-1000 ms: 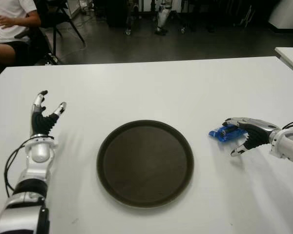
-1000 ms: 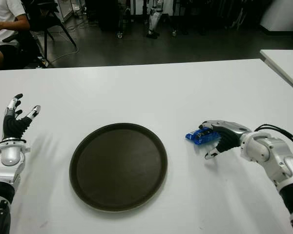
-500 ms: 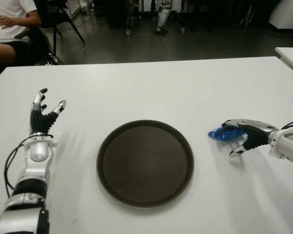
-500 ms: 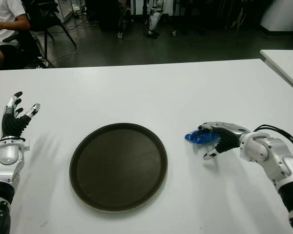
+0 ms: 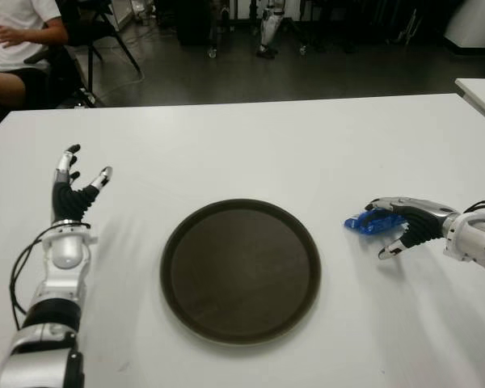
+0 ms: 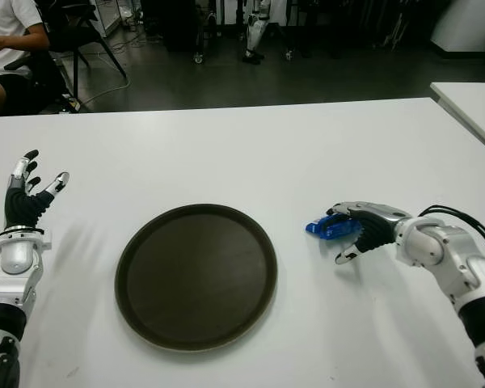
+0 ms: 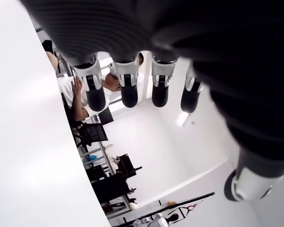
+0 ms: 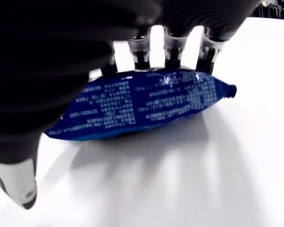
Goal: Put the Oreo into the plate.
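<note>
Right of the plate, my right hand drapes its fingers over the Oreo, thumb apart, not gripping; my left hand is spread empty left of the plate.

Blue Oreo packet, white print; dark brown plate; white table.

Robotics lab: robot legs behind white table

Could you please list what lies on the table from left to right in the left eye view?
Left hand → plate → Oreo packet → right hand, its fingers over the packet.
</note>
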